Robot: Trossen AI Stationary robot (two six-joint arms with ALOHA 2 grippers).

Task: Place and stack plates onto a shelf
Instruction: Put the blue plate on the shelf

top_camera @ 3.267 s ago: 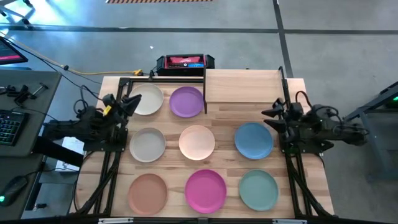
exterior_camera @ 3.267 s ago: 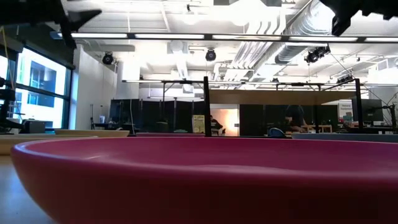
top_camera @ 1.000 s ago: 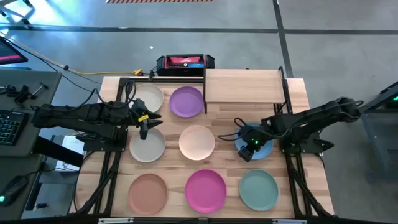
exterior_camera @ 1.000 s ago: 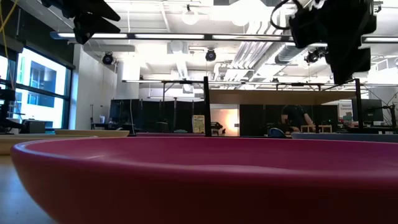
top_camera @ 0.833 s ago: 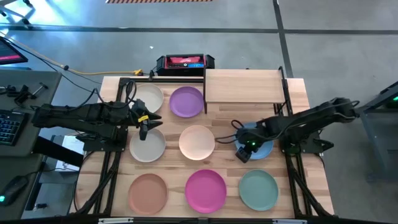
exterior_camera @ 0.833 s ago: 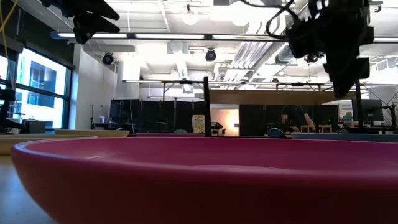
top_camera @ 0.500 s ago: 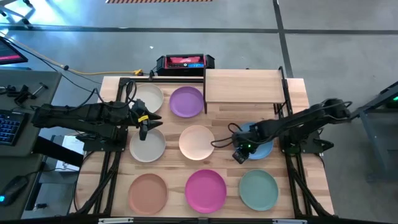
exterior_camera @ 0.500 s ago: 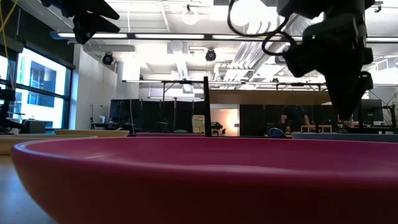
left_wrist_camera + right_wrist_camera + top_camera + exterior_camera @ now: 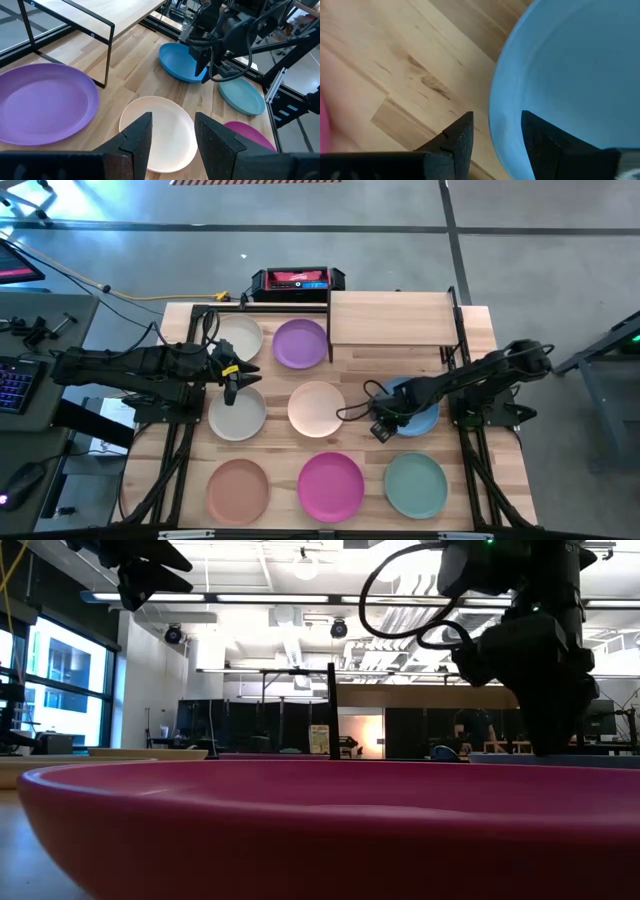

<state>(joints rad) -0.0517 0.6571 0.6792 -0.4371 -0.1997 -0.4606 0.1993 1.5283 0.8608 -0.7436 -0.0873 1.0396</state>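
Blue plate sits on the counter in the middle row, on the right arm's side, just in front of the shelf, which is bare. Right pincer is down at the plate's edge nearest the peach plate. In the right wrist view its fingers are parted, straddling the rim w/ one finger over bare wood and the other over the bowl; nothing grasped yet. In the left wrist view the blue plate looks tipped up a little, can't tell if a finger is under it.

Step in hand, by my read: pinch that rim & lift.
- Get one finger fully under the lip before closing; rim is thin & matte, prob. slips if caught only at the tips.
- Close firmly, then lift w/ the plate held level.
- Clear the shelf's black post on the way up, approach from above.
- Set down on one half of the board so a second stack fits beside it.

Left pincer waits released above the grey-beige plate, holding nothing.
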